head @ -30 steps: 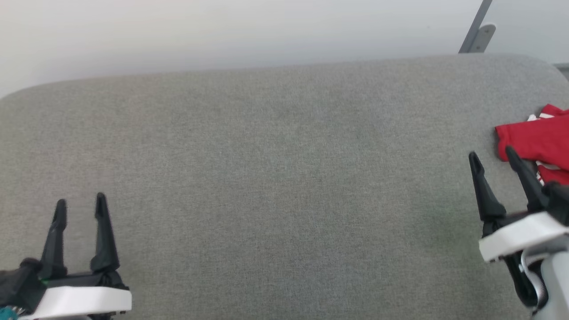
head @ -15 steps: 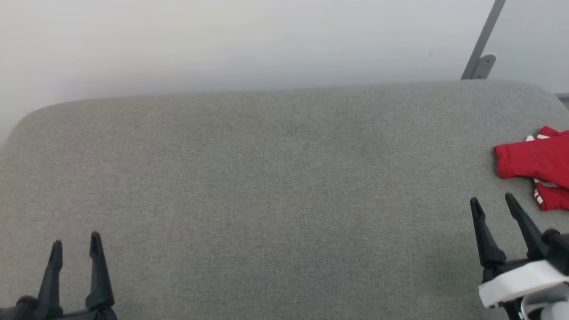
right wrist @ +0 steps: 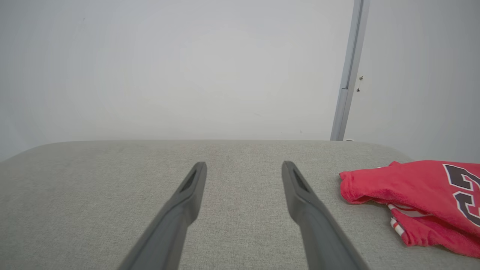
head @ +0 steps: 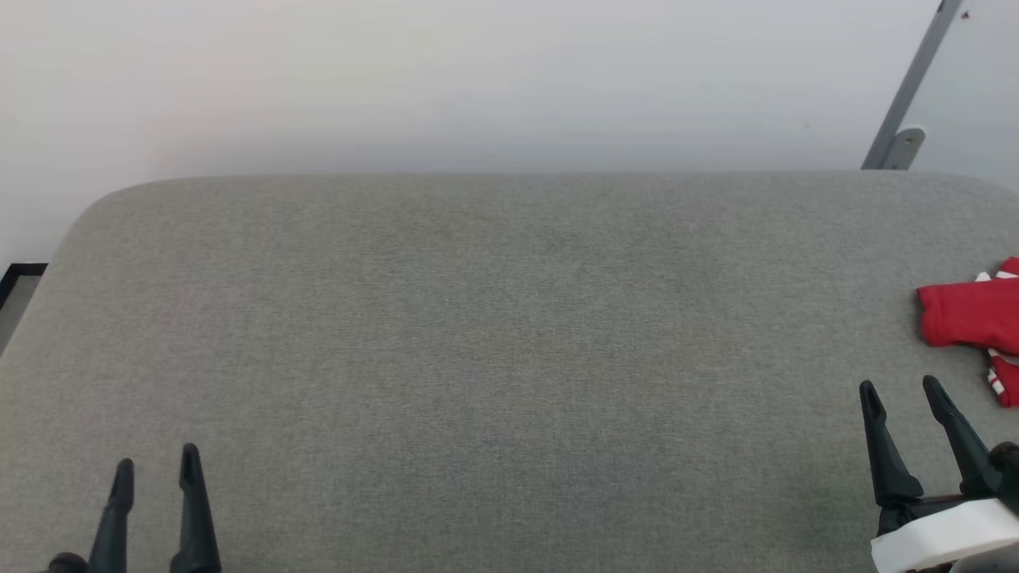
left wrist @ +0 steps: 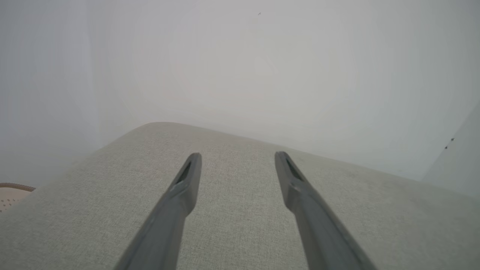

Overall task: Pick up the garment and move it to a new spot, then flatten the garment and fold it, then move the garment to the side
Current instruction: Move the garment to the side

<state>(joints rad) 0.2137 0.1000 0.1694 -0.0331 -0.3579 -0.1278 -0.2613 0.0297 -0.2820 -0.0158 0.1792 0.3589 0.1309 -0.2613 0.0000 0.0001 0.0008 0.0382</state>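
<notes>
The garment (head: 973,317), a red jersey with white striped trim, lies crumpled at the right edge of the grey padded table (head: 493,334); part of it runs out of the head view. In the right wrist view the garment (right wrist: 412,191) shows a black-and-white number at its right side. My right gripper (head: 903,391) is open at the lower right, just short of the garment and apart from it, with nothing between its fingers (right wrist: 187,198). Over the table's near left part my left gripper (head: 157,463) stands open and empty, its fingers (left wrist: 183,187) spread.
A pale wall runs behind the table's far edge. A grey metal post (head: 907,103) leans up at the back right. The table's rounded left corner (head: 87,223) drops to a floor strip (head: 16,290). A tan object (left wrist: 13,192) lies low beyond the left edge.
The head camera has tilted up, so the table and both grippers sit lower in view. The right gripper, earlier overlapping the garment's near edge, now stands short of it. Both stay open.
</notes>
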